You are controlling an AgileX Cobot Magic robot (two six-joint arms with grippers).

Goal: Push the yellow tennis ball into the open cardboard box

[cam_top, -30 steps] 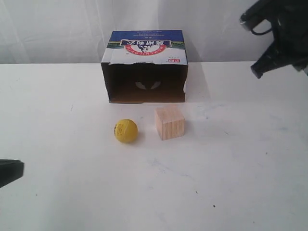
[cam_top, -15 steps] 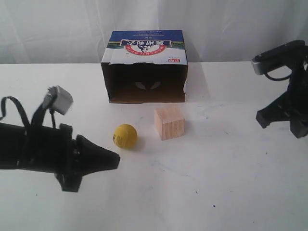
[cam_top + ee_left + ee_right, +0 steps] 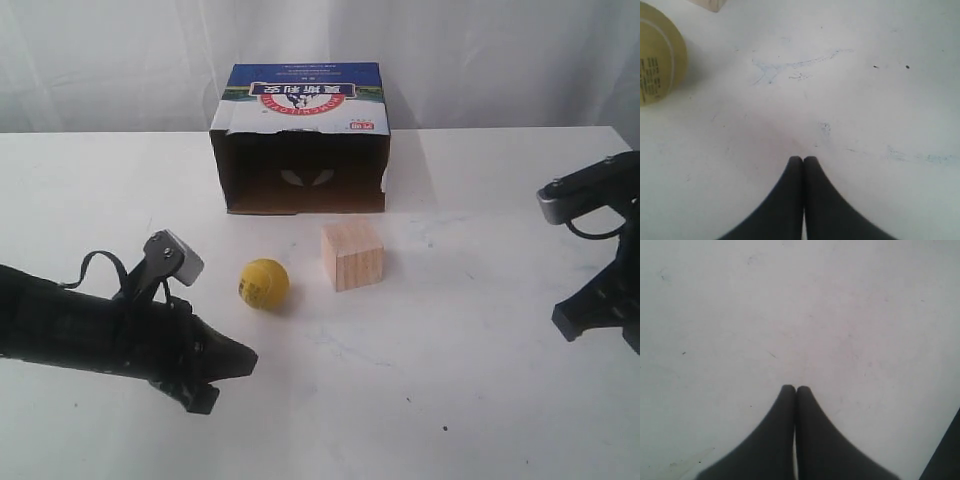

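Looking from outside, we saw the yellow tennis ball (image 3: 264, 284) on the counter (image 3: 480, 350) at six o'clock of the open cardboard box (image 3: 300, 140); wrist views showed the left hand (image 3: 803, 159) and right hand (image 3: 795, 388) pinched fully together.

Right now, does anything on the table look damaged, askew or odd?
The open cardboard box has a ragged, torn-looking rim at its mouth, and its printed top reads upside down in the exterior view. Faint bluish scuffs mark the table.

Exterior: raised, looks down at an angle into the open cardboard box (image 3: 300, 100).
Left wrist: close above table (image 3: 865, 100); shares yellow tennis ball (image 3: 657, 55) with exterior.
Right wrist: close above table.
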